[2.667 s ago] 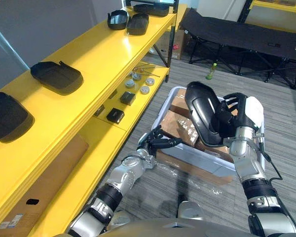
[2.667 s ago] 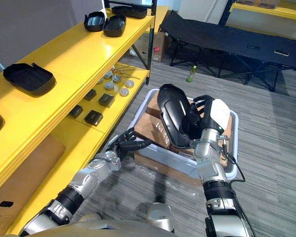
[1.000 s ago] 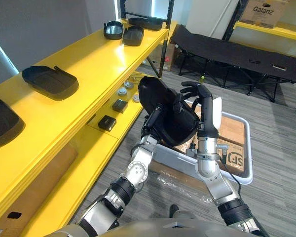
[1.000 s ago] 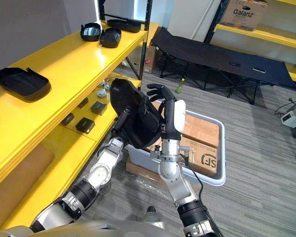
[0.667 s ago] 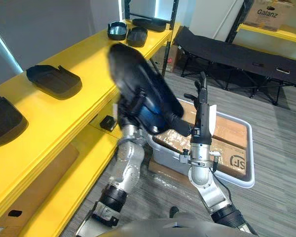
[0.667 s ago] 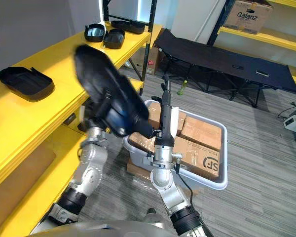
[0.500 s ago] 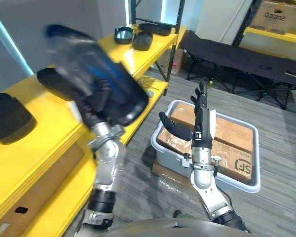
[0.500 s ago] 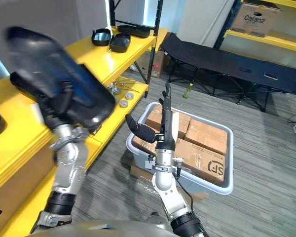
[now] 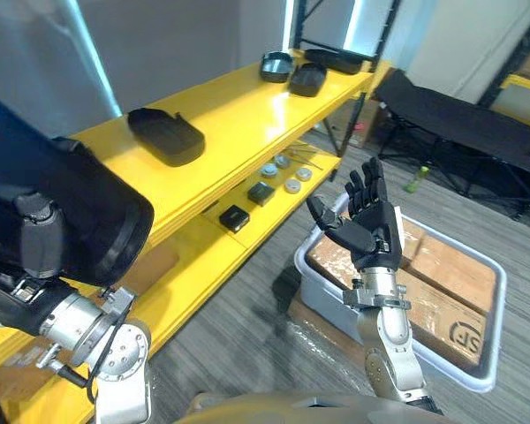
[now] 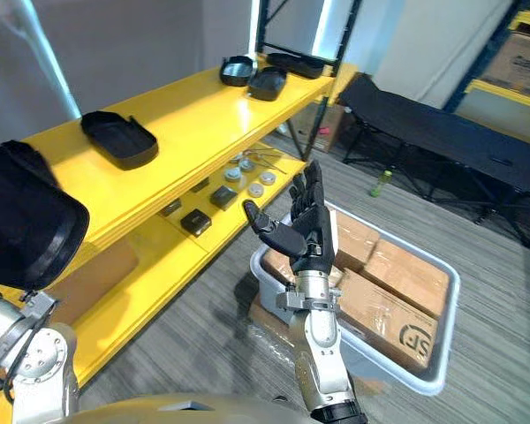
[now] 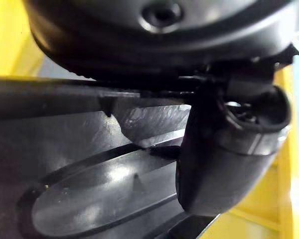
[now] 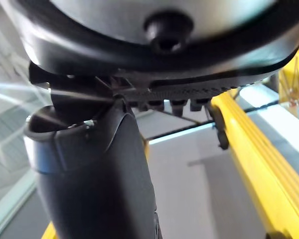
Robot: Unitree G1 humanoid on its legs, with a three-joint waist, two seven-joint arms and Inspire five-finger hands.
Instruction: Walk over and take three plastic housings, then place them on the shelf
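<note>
Over the near left end of the yellow shelf point(image 9: 238, 115) I have the big black housing point(image 9: 62, 212) hanging in my left hand point(image 11: 224, 154), whose thumb and fingers are clamped on its rim. It is close above the top board but I cannot tell whether it touches. My right hand point(image 9: 371, 231) is raised with fingers spread and holds nothing, above the near left corner of the grey bin point(image 9: 314, 283) of cardboard boxes point(image 9: 442, 274). I judge the step in hand to be setting this shell down. To do it well I would lower it flat onto the bare yellow stretch nearer than the second housing point(image 9: 165, 136), well apart from it and back from the shelf's right edge. I would let go only once the weight rests on the board, since a shell this wide and rounded could rock or slide off toward the floor. The three housings point(image 9: 306, 79) at the far end are no obstacle. The head views give me the layout: how much free board lies around the shell and where the right hand waits. The left wrist view adds the grip itself, with the thumb pressed against the shell's ribbed inner face and a strip of yellow beyond. The right wrist view confirms a straight thumb with nothing against it.
</note>
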